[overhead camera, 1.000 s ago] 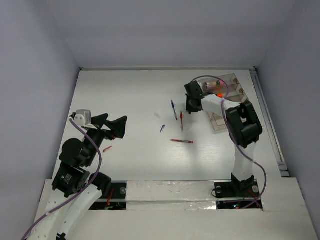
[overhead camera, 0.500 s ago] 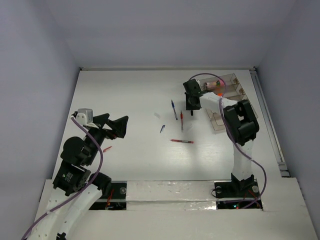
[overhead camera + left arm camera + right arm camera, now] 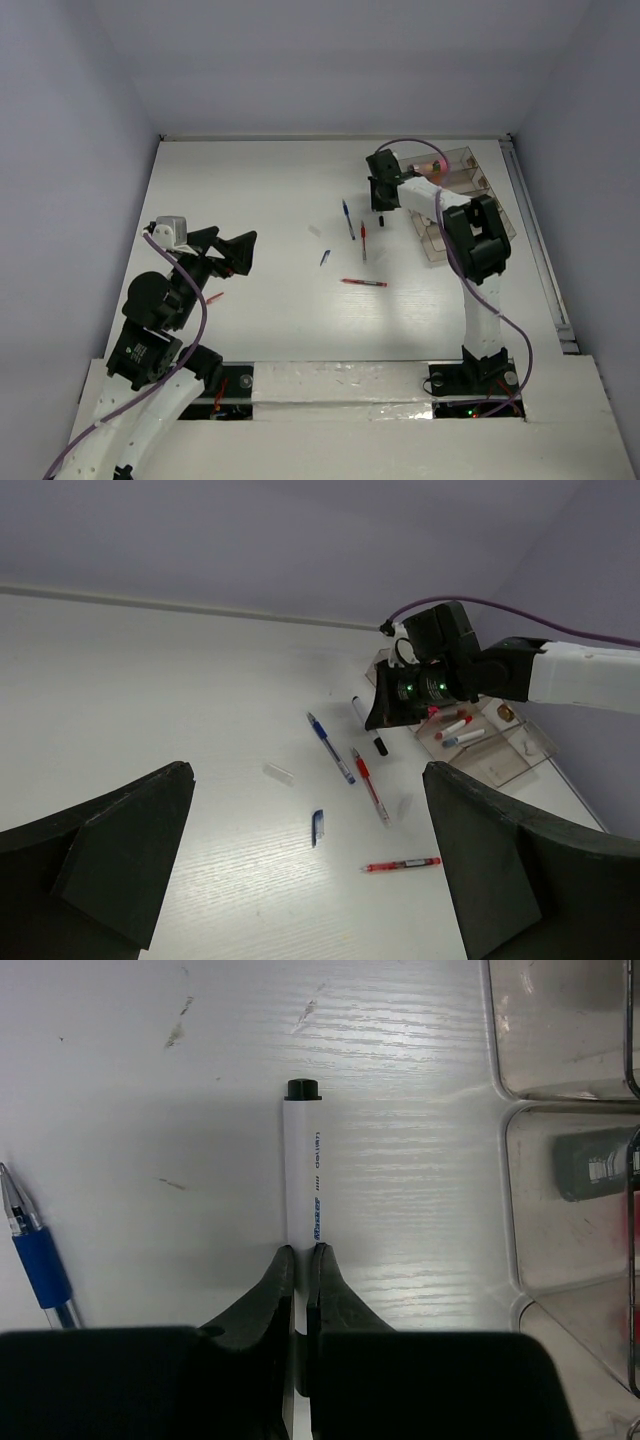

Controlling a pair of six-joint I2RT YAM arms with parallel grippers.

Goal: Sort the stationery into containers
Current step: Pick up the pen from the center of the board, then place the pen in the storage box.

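Note:
My right gripper is shut on a white marker with a black cap, which points toward me just over the table. From above, that gripper sits left of the clear containers, where an orange-capped and a pink highlighter lie. On the table lie a blue pen, a red pen, a second red pen and a blue cap. My left gripper hangs open at the left, far from them, with nothing between its fingers.
A clear cap lies left of the blue pen. A small red piece sits beside the left arm. The containers' rim is close on the right of the marker, with a grey item inside. The back wall runs behind.
My right gripper has shifted slightly toward the back and left, and its jaws have closed on the white marker. The left arm has not moved.

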